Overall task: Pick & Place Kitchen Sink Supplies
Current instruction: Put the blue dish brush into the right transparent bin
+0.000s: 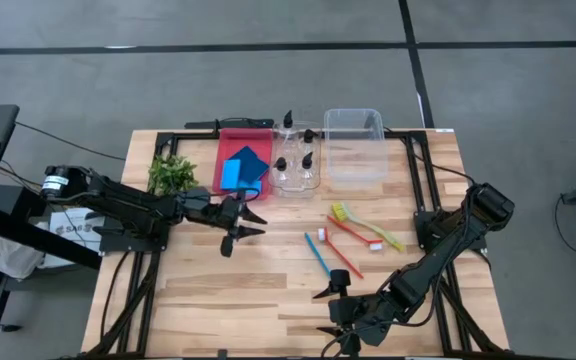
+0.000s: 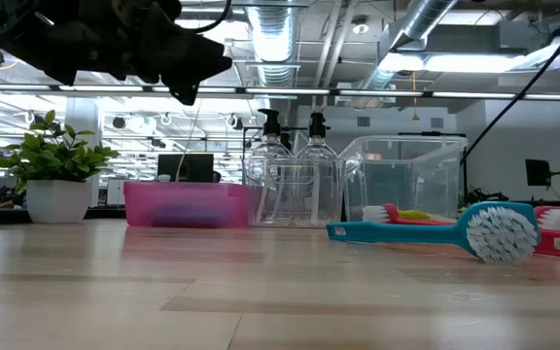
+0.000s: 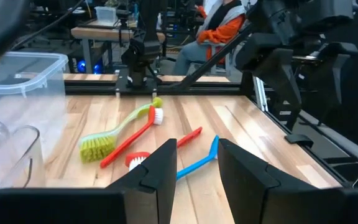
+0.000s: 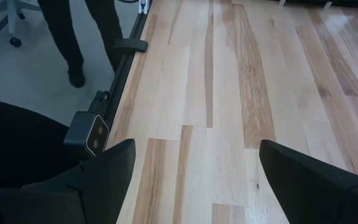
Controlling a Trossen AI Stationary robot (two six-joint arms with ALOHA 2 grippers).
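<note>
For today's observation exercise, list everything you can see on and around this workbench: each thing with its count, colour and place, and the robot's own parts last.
Clear pump bottles with black tops: four, in the small clear tray at the table's far side.
Flat blue sponges: at least three, dark and light, in the red plastic bin.
Large clear plastic bin: one, empty, right of the bottles.
Long-handled brushes: four on the table, blue, two red, yellow-green.
Small leafy green plant: one, left of the red bin.
Wooden table: one, light.
Seated person in orange: one, beyond the table.
Left gripper: open, above the table in front of the red bin.
Right gripper: open, near the table's front edge.
</note>
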